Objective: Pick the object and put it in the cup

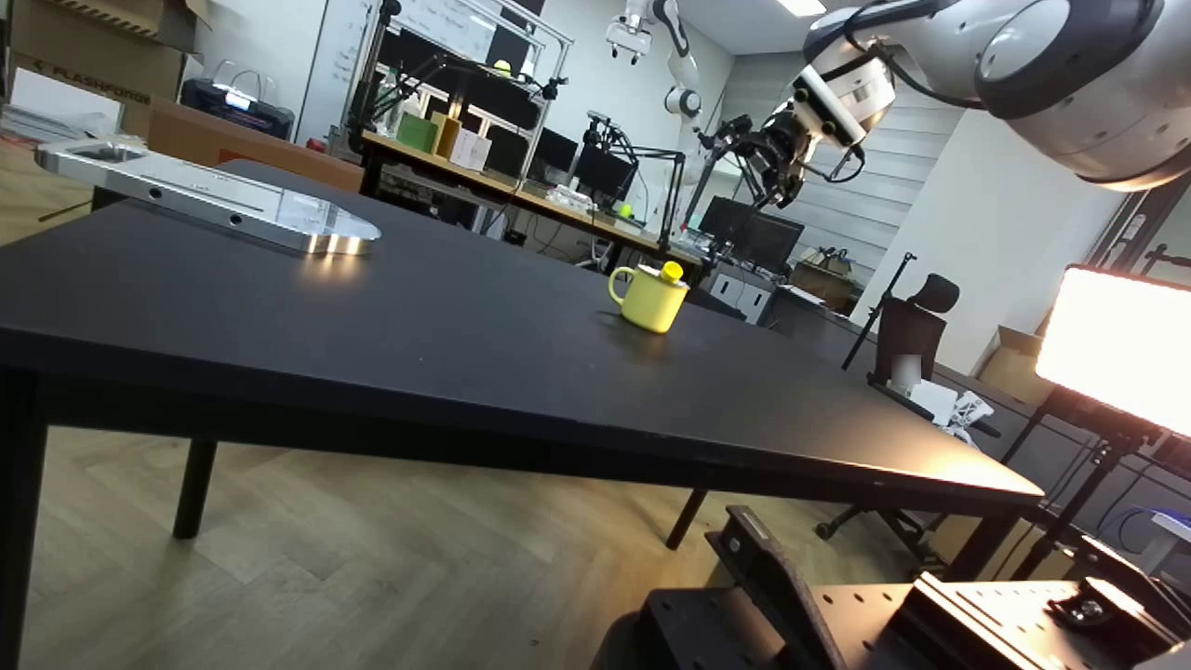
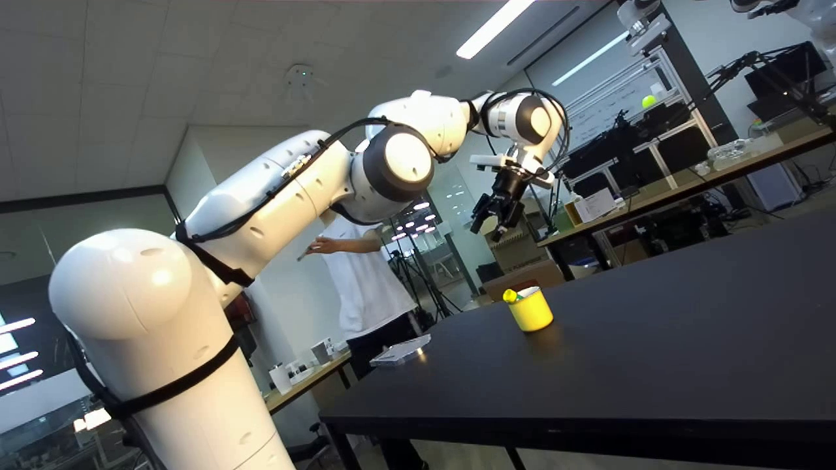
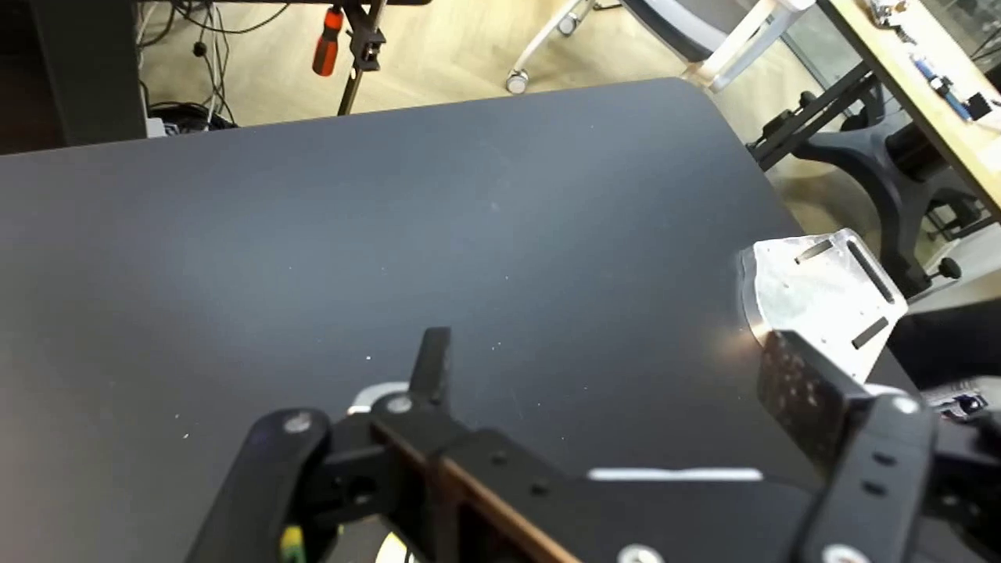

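Observation:
The yellow-green cup stands upright on the black table in both exterior views (image 1: 651, 304) (image 2: 532, 313). The small yellow stick-like object (image 1: 671, 271) is inside the cup, with its yellow end sticking out above the rim; it also shows in an exterior view (image 2: 510, 296). My gripper (image 2: 488, 226) is raised well above the table and the cup, apart from both. In the wrist view the gripper (image 3: 609, 348) has its fingers wide apart with nothing between them. Only small yellow bits show at the lower left there, mostly hidden behind a finger.
A shiny metal plate (image 1: 279, 209) lies at one end of the black table (image 1: 447, 326); it also shows in the wrist view (image 3: 821, 297). A person (image 2: 372, 281) stands beyond the table. A bright light panel (image 1: 1117, 344) stands past another table end.

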Controlling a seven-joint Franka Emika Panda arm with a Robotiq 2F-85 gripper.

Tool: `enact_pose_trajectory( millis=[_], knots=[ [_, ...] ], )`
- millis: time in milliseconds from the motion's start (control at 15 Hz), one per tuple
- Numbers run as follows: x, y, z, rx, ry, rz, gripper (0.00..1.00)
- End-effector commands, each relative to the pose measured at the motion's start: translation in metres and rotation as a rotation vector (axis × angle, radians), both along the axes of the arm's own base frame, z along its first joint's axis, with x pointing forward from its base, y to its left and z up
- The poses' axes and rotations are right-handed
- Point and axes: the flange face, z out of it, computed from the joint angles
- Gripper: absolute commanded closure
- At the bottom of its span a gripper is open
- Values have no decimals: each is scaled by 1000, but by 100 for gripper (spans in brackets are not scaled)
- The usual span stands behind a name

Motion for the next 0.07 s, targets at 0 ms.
enact_pose_trajectory(
  millis=[0],
  knots=[
    [-1,-4,4,-2,-4,0,0]
  ],
)
